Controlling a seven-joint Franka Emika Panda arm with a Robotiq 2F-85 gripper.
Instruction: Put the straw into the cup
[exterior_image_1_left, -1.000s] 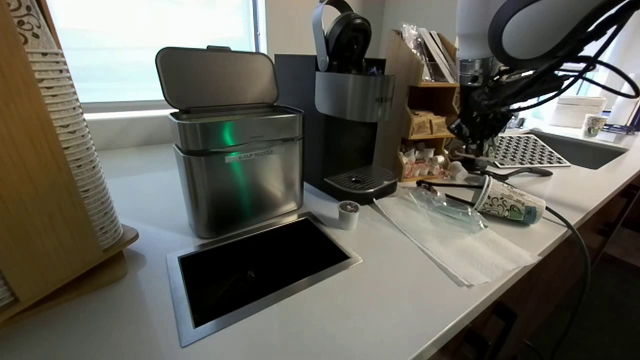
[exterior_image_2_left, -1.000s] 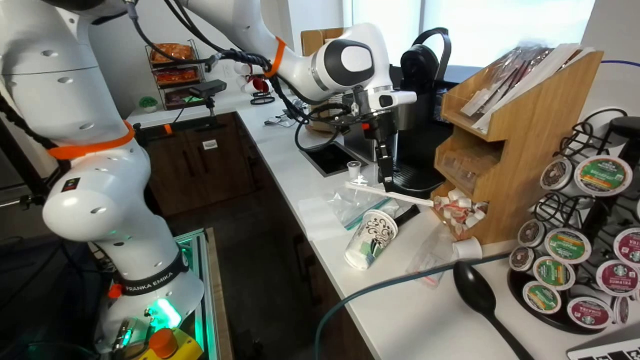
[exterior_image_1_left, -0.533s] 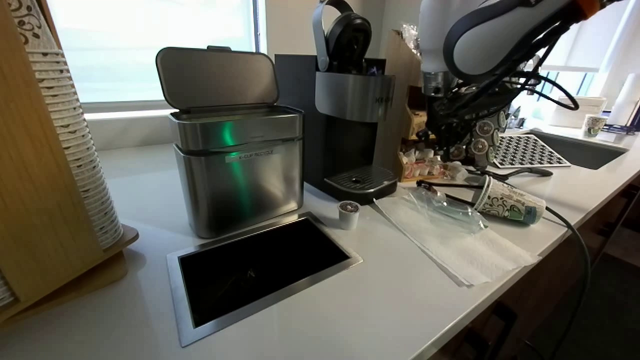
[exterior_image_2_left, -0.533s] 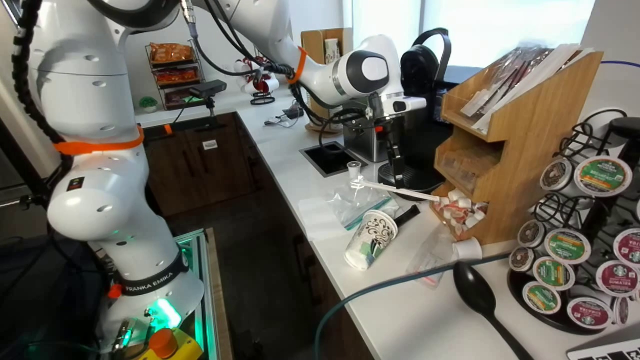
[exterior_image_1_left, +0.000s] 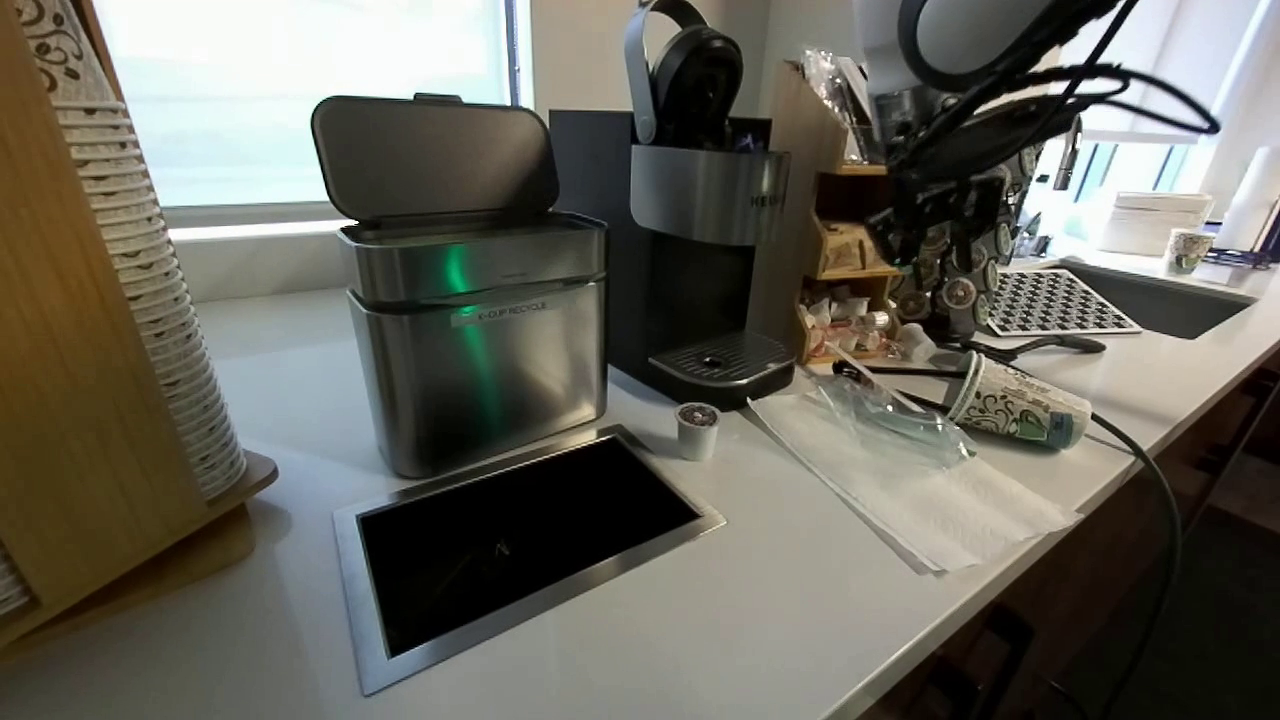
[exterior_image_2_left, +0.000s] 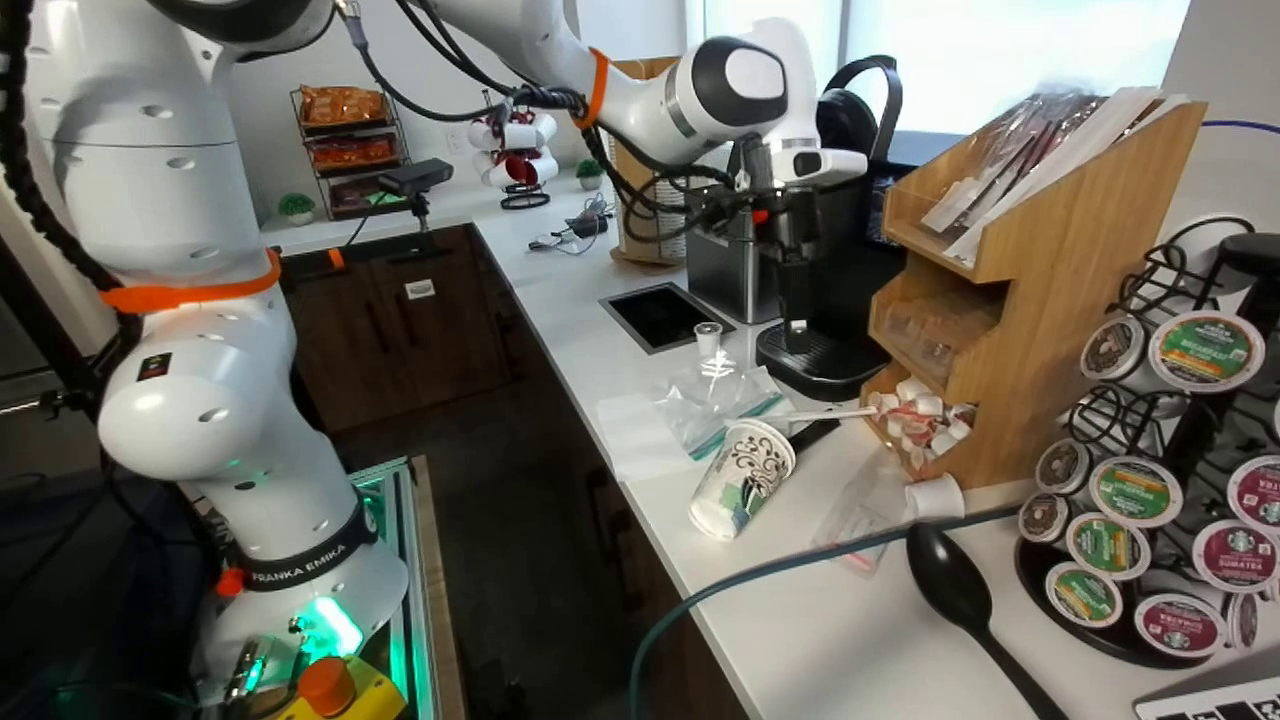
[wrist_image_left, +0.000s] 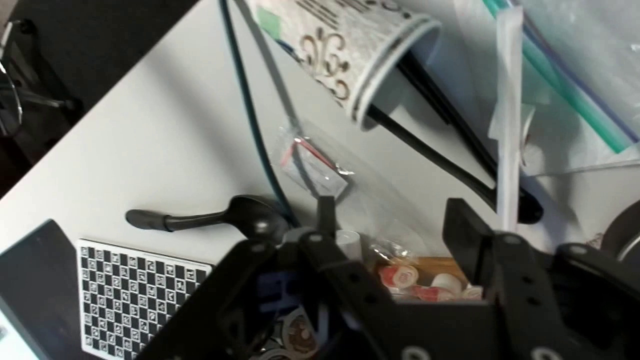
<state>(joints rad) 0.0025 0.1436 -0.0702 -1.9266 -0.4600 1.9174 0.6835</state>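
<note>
A long white straw (exterior_image_2_left: 830, 414) lies low by the mouth of the cup (exterior_image_2_left: 745, 475), whose patterned paper side rests on the counter. In the wrist view the straw (wrist_image_left: 509, 100) passes over the end of a black handle, outside the right finger, and its lower end is hidden behind that finger. Whether it has fully settled I cannot tell. The cup (wrist_image_left: 345, 55) opens toward black utensils that reach into its mouth. My gripper (wrist_image_left: 390, 201) stands open, nothing between its fingers. In an exterior view the gripper (exterior_image_2_left: 797, 328) hangs above the straw, apart from it.
The wooden organizer (exterior_image_2_left: 1060, 290) and coffee machine (exterior_image_1_left: 710, 200) rise close to the hand. A zip bag (exterior_image_2_left: 715, 400), black spoon (exterior_image_2_left: 950, 580) and hose (exterior_image_2_left: 800, 562) lie around the cup. The pod rack (exterior_image_2_left: 1150, 500) stands farther along; a steel bin (exterior_image_1_left: 480, 360) stands behind the counter opening (exterior_image_1_left: 530, 540).
A second and half a second ago the straw hung in my gripper above the counter. Now the fingers have parted, the straw has dropped lower, and the gripper has risen a little.
</note>
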